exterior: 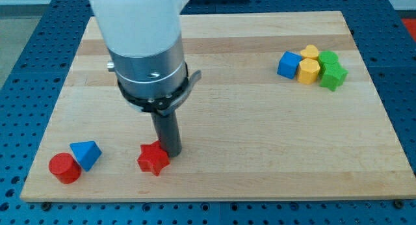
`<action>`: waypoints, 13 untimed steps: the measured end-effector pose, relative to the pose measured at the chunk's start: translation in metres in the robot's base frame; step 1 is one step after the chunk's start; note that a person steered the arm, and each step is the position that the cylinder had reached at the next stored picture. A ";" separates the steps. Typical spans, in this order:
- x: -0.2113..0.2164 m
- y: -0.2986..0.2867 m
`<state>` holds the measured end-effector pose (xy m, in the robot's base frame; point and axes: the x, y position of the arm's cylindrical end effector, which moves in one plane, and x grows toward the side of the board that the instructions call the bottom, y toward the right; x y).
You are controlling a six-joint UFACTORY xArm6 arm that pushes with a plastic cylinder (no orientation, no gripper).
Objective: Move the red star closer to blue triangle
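Observation:
The red star (153,159) lies near the view's bottom, left of centre. The blue triangle (86,154) lies further left, touching a red cylinder (64,168) at its lower left. My tip (171,151) is the lower end of the dark rod and stands right against the star's upper right side. A gap of bare board separates the star from the blue triangle.
A cluster at the view's upper right holds a blue cube (289,64), a yellow hexagonal block (309,71), another yellow block (310,52) and two green blocks (327,58) (333,76). The wooden board (234,108) ends at the blue perforated table.

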<state>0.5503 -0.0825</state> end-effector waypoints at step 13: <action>0.036 -0.085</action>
<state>0.5861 -0.1679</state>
